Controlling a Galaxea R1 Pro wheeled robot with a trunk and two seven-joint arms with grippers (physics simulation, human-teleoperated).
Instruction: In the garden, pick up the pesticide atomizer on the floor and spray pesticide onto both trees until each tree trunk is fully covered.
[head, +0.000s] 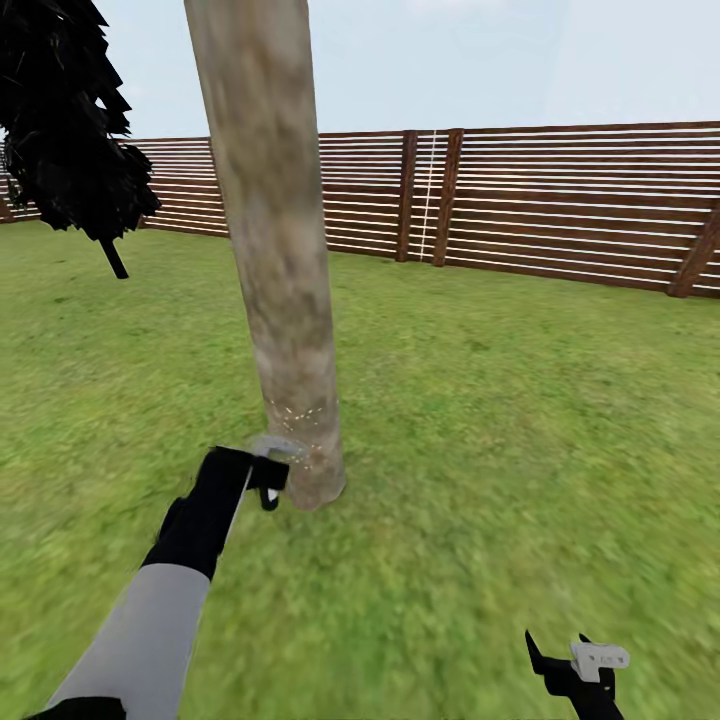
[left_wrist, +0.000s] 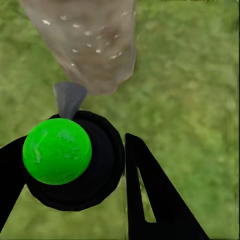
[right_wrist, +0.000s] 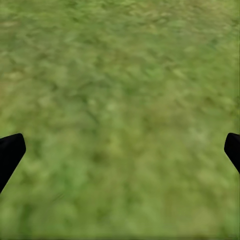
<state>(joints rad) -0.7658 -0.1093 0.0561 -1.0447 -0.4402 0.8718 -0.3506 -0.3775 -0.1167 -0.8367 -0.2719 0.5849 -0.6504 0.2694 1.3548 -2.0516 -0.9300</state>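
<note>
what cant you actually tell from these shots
- Tree trunk: its top and foliage are cut off by the head view's upper edge; its far side is hidden, so full coverage cannot be judged.
- Atomizer: in the left wrist view the green ball and black cap hide its body.
- Right gripper: fingertips sit at the right wrist view's side edges, the rest cut off, over blurred grass.

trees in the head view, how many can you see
2: one trunk close ahead, beside the left gripper; a dark-leaved tree far left by the fence. Others may be out of frame.
</note>
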